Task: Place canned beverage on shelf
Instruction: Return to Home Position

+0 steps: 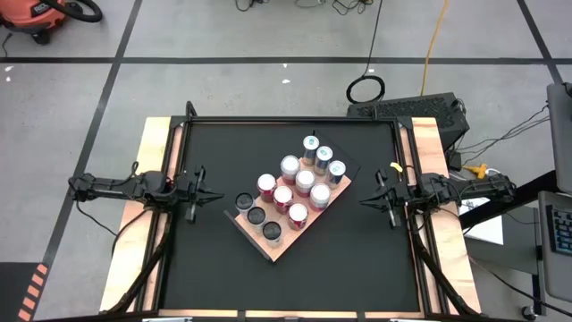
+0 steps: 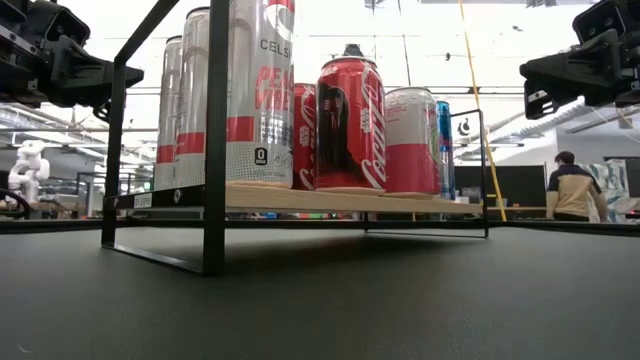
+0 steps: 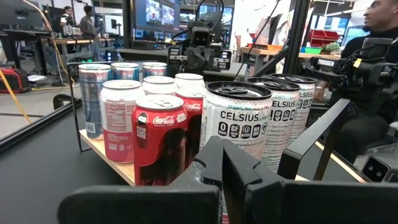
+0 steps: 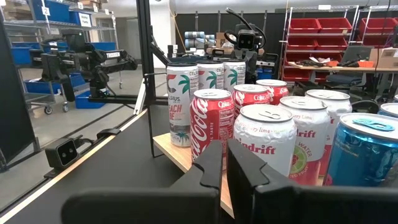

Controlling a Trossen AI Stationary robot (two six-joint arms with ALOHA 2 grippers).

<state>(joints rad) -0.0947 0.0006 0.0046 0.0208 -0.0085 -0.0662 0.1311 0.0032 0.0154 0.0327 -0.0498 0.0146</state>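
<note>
High view: shelf (image 1: 290,241) stands angled at centre of table (image 1: 206,264).
Spindrift cans (image 1: 305,182): upright on shelf, between Coca-Cola cans (image 1: 282,197) and blue cans (image 1: 323,156).
Left gripper (image 1: 211,191): fingers together, empty, left of shelf.
Right gripper (image 1: 370,198): fingers together, empty, right of shelf.

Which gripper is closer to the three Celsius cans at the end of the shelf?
Left. The left gripper sits just off the shelf end holding the Celsius cans; the right gripper is across the shelf, near the blue cans.
</note>
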